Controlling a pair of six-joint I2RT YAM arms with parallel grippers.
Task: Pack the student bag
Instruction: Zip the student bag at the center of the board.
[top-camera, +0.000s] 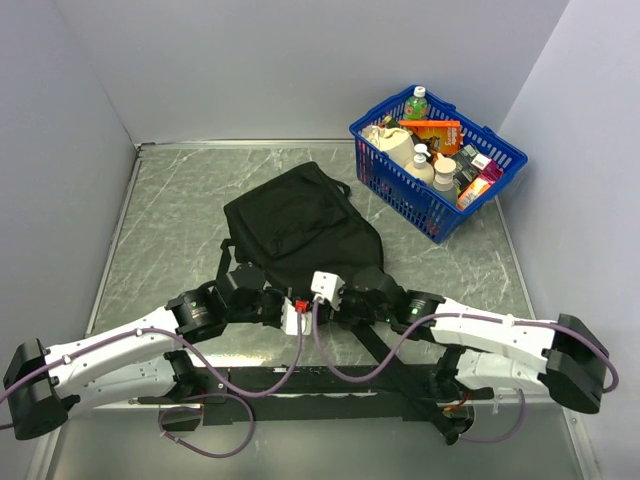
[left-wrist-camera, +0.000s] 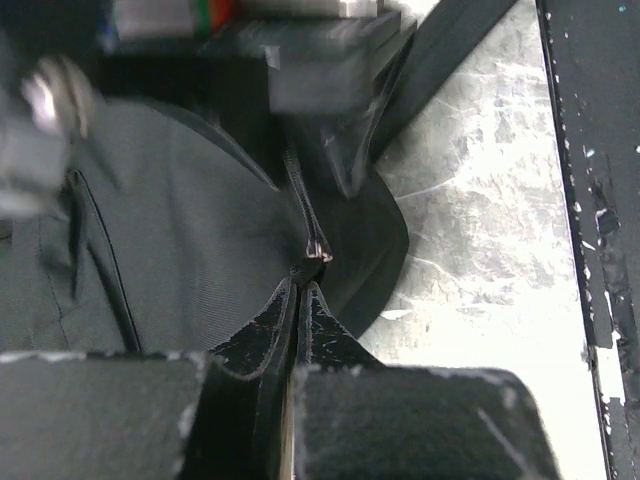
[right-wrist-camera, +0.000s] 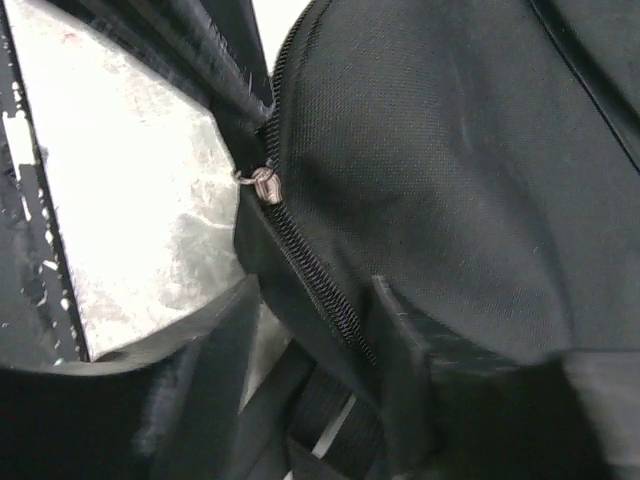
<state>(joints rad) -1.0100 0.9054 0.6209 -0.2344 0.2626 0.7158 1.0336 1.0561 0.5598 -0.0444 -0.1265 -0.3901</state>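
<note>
The student bag (top-camera: 300, 225) lies flat at centre frame on the desk (top-camera: 170, 220). The left fingers (left-wrist-camera: 250, 335) are fully closed, pinching bag fabric at the zipper, probably to anchor it. The right fingers (right-wrist-camera: 205, 350) stand half-open astride the zipper track below the zipper pull (right-wrist-camera: 263, 185), gripping nothing. Both arms reach low and converge on the bag's lower edge

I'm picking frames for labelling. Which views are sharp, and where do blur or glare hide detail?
Top external: evenly lit and sharp, student bag and blue basket clear. Left wrist: upper part blurred, table glaring white. Right wrist: table blown out, zipper pull sharp, near fingers soft and dark.
</note>
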